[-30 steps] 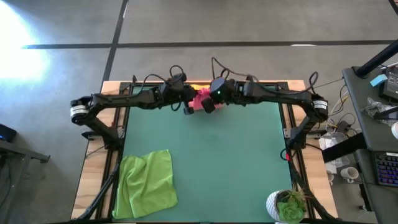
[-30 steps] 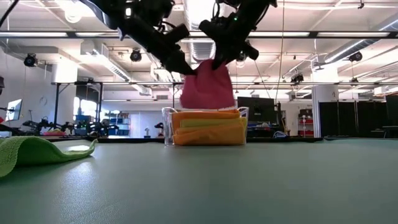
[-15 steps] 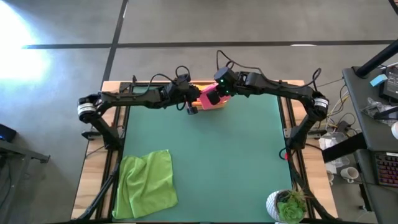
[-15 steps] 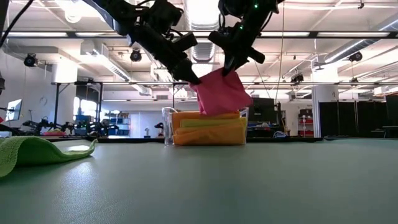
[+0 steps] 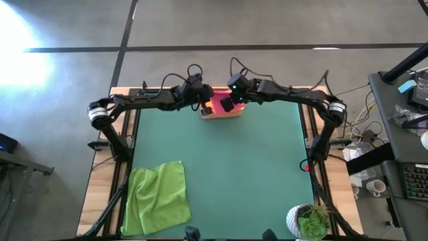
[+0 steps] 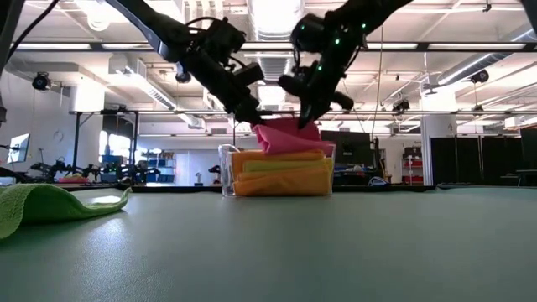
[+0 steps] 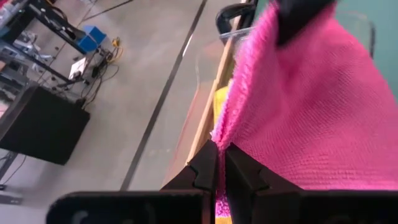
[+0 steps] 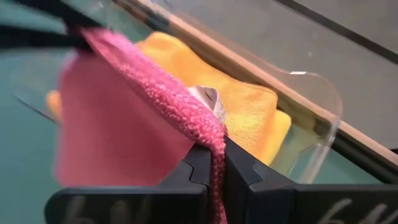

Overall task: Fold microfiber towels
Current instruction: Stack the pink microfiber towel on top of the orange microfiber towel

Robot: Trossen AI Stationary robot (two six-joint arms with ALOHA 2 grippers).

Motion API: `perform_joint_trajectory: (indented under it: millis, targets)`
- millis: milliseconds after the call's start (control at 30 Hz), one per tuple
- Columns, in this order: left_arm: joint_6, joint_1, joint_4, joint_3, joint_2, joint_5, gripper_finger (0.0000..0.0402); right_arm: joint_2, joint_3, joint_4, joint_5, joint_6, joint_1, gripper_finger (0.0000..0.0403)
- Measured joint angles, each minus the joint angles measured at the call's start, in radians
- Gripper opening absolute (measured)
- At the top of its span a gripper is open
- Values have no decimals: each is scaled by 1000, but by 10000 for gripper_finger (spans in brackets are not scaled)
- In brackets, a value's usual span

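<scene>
I have both end effectors, left (image 6: 249, 117) and right (image 6: 306, 118), clenched on the pink towel (image 6: 287, 138) above the bin (image 6: 226, 172); releasing unevenly would probably unfold it.

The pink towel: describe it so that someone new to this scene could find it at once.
On the green table, look to the far edge's middle, where a clear bin holds folded orange and yellow cloths. The pink towel lies atop that stack, pinched by the left claw and right claw. It is the only pink cloth; the lime green towel lies apart.
</scene>
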Motion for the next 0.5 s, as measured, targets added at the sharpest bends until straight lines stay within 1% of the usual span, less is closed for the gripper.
perform_joint_trajectory:
  millis: [100, 200, 300, 367, 500]
  targets:
    - [4, 6, -13, 13, 0, -5, 2, 35, 21, -10, -2, -28, 0, 8]
    - [-4, 6, -52, 53, -10, -7, 2, 32, 57, -52, -19, -60, 0, 8]
    - [-14, 3, -184, 116, -23, 2, 2, 14, 114, -150, -34, -73, 0, 8]
    - [-49, -2, -287, 153, -24, 19, 2, 2, 154, -220, -74, -81, 2, 8]
    - [-57, -5, -414, 208, -31, 55, 2, 0, 208, -289, -161, -100, 8, 8]
